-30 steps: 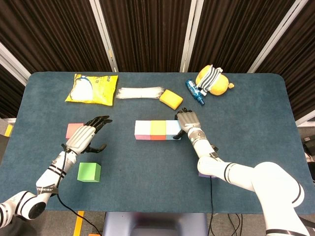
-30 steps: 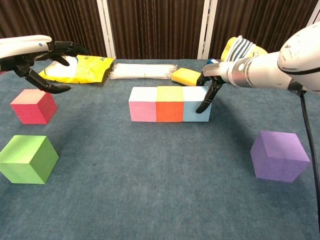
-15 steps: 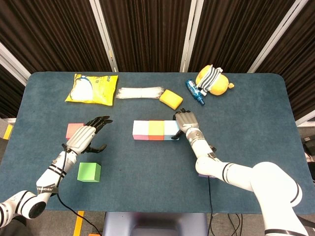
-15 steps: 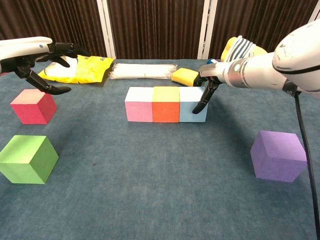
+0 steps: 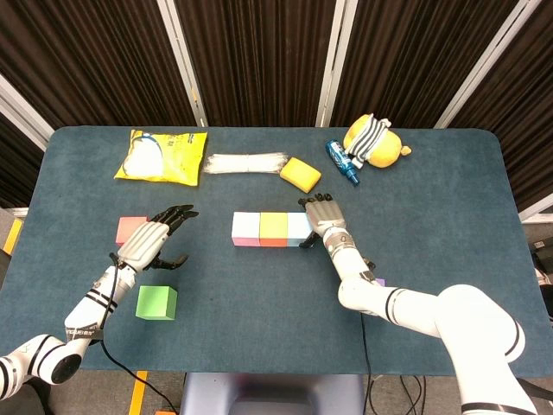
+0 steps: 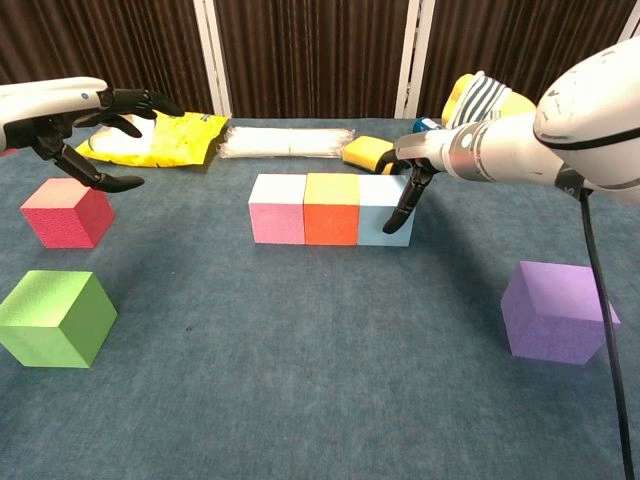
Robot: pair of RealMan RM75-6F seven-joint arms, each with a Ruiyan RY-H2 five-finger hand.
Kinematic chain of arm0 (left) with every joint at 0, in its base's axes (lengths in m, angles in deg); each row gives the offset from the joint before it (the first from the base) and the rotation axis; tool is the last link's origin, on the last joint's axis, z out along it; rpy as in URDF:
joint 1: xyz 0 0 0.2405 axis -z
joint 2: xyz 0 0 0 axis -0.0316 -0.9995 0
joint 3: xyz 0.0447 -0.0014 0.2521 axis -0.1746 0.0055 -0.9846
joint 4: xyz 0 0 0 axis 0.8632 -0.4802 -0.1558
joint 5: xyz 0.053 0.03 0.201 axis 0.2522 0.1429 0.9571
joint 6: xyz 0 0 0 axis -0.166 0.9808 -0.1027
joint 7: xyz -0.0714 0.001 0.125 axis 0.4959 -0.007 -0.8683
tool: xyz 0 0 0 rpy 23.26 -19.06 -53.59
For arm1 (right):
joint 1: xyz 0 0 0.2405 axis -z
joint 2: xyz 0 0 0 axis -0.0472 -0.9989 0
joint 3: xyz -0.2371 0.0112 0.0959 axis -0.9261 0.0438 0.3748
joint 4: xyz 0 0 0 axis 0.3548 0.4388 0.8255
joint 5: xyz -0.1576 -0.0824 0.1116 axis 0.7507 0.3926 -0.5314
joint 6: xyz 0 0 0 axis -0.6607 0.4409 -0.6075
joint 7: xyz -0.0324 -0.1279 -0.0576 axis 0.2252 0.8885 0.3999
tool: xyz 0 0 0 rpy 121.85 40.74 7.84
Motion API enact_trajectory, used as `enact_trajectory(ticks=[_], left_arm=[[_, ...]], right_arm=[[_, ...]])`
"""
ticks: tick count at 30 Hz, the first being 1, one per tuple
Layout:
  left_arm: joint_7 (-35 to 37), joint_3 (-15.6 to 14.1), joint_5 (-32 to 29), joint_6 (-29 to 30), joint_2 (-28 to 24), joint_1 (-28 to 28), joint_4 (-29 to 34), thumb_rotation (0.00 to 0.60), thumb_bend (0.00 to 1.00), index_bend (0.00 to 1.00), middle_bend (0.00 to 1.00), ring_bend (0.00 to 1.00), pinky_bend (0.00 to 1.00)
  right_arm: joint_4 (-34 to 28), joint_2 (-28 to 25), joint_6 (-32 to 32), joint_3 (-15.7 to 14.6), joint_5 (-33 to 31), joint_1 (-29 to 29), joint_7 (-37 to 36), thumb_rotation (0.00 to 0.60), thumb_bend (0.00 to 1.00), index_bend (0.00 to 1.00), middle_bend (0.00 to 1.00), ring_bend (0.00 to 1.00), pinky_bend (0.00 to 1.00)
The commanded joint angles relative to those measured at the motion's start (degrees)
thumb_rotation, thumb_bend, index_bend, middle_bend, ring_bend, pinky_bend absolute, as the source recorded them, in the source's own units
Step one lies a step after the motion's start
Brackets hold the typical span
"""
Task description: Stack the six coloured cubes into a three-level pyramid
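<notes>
Cubes (image 6: 331, 208), matte, square-edged, carpet-like tabletop (image 6: 300, 340)

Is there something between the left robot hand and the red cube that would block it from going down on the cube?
Nothing visible blocks it. The left robot hand is open above and just behind the red cube, with only free air between them. The green cube sits nearer the camera, away from that path.

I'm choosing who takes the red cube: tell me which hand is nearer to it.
Left. The left hand hovers just above the red cube, fingers spread and empty. The right hand is across the table, fingers against the light blue cube.
</notes>
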Motion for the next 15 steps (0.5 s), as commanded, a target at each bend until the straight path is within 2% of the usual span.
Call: enact_trajectory(ticks=[1, 3, 9, 12, 15], left_arm=[[-0.01, -0.01, 0.06, -0.04, -0.05, 0.02, 0.06, 0.6, 0.35, 0.13, 0.04, 0.0, 0.14], [-0.03, -0.01, 0.12, 0.13, -0.14, -0.06, 0.13, 0.6, 0.35, 0.13, 0.04, 0.0, 0.14], [0.52, 0.04, 0.25, 0.72, -0.88, -0.55, 0.67, 0.6, 0.35, 0.13, 0.04, 0.0, 0.14], [0.55, 0.11, 0.38, 0.76, -1.03, -0.52, 0.8, 0.6, 0.35, 0.13, 0.04, 0.0, 0.14], [0.23, 0.23, 0.17, 0.71, -0.97, -0.44, 0.96, 0.6, 0.35, 0.13, 0.04, 0.0, 0.14]], right_arm=[[-1.79, -1.14, -0.27, -0.21, 0.34, 0.22, 0.35, 0.529, 0.19, 0.05, 0.15, 0.03, 0.1], [-3.8, -2.59, -0.73, -0.44, 1.16, 0.66, 0.31, 0.529, 0.19, 0.0, 0.1, 0.0, 0.08], [-10.93, -8.96, -3.89, -1.55, 5.89, 3.78, -1.19, 0.53, 0.19, 0.0, 0.05, 0.0, 0.05], [-10.76, -10.37, -3.81, -1.88, 6.83, 4.86, -1.98, 0.529, 0.19, 0.0, 0.05, 0.0, 0.04], [-7.86, -9.7, -2.23, -1.85, 6.55, 4.9, -2.29, 0.529, 0.19, 0.0, 0.05, 0.0, 0.03]])
